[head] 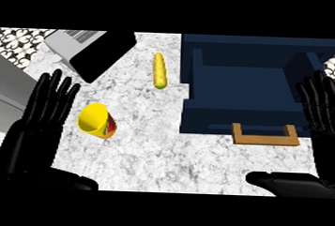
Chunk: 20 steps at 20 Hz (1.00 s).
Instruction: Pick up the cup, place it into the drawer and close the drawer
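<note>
A yellow cup [97, 121] with red and green markings on its side stands on the marble counter at the left, its mouth facing up toward me. My left hand [32, 129] is just left of it, open with straight fingers, a small gap between them. A dark blue drawer [249, 85] stands pulled open at the right, with a wooden handle [264, 135] on its front. My right hand [325, 125] is open at the right edge, fingers straight, beside the drawer's right side. Neither hand holds anything.
A yellow corn cob [158, 70] lies on the counter between the cup and the drawer. A grey and black toaster-like appliance [91, 49] sits at the back left. A grey cabinet face [8, 90] shows at the far left.
</note>
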Each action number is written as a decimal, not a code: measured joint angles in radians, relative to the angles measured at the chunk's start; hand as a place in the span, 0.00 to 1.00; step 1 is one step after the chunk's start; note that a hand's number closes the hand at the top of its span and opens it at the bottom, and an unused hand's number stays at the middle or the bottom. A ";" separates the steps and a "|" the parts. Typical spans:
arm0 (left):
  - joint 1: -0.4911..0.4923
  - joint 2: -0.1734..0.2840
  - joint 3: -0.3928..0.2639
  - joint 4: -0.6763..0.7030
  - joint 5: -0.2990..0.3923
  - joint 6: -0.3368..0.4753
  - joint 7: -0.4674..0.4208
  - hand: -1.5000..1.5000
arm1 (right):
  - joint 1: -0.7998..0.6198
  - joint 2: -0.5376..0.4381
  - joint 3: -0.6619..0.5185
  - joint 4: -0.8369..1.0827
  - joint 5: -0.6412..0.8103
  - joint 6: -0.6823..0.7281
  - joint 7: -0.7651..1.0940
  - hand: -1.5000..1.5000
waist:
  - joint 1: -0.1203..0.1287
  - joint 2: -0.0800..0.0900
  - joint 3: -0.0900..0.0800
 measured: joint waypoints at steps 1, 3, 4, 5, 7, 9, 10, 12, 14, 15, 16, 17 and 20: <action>-0.001 0.000 0.005 0.006 0.013 -0.003 0.009 0.00 | -0.008 -0.001 -0.006 0.017 -0.001 0.005 -0.006 0.00 | 0.000 0.000 0.000; 0.018 0.008 0.026 0.031 0.041 -0.027 -0.003 0.00 | 0.002 -0.003 -0.015 0.026 -0.004 0.017 -0.027 0.00 | 0.000 0.000 0.000; 0.022 0.008 0.033 0.051 0.044 -0.034 -0.016 0.00 | -0.014 0.001 -0.015 0.055 0.003 0.015 -0.040 0.00 | 0.001 0.000 0.000; 0.025 0.015 0.049 0.071 0.053 -0.045 -0.025 0.00 | -0.016 0.005 -0.012 0.052 0.009 0.013 -0.035 0.00 | 0.001 0.001 0.000; 0.023 0.022 0.071 0.123 0.047 -0.052 -0.050 0.00 | -0.016 -0.006 -0.030 0.053 -0.008 0.029 -0.033 0.00 | 0.000 0.001 0.000; 0.040 0.029 0.094 0.157 0.039 -0.058 -0.079 0.00 | -0.017 0.002 -0.027 0.083 0.006 0.029 -0.064 0.00 | 0.001 0.001 0.000; 0.041 0.035 0.106 0.192 0.030 -0.064 -0.105 0.00 | -0.018 0.005 -0.020 0.074 0.014 0.026 -0.057 0.00 | 0.001 0.001 0.000; 0.042 0.036 0.121 0.242 0.009 -0.062 -0.140 0.00 | -0.030 -0.003 -0.035 0.065 0.001 0.034 -0.038 0.00 | 0.000 0.001 0.000; 0.017 0.042 0.138 0.310 -0.011 -0.054 -0.168 0.00 | -0.029 -0.005 -0.041 0.070 -0.002 0.042 -0.045 0.00 | -0.001 0.001 0.000; 0.003 0.049 0.154 0.355 -0.014 -0.058 -0.188 0.00 | -0.030 -0.004 -0.044 0.083 -0.005 0.046 -0.056 0.00 | -0.001 0.001 0.000; 0.001 0.049 0.158 0.392 -0.029 -0.055 -0.212 0.00 | -0.033 -0.010 -0.053 0.091 -0.011 0.053 -0.061 0.00 | -0.002 0.002 0.000; -0.003 0.056 0.169 0.423 -0.036 -0.056 -0.232 0.00 | -0.038 -0.009 -0.055 0.101 -0.006 0.052 -0.064 0.00 | -0.001 0.002 0.000; -0.026 0.075 0.198 0.546 -0.062 -0.063 -0.309 0.00 | -0.035 -0.011 -0.063 0.097 -0.009 0.059 -0.062 0.00 | -0.003 0.002 0.000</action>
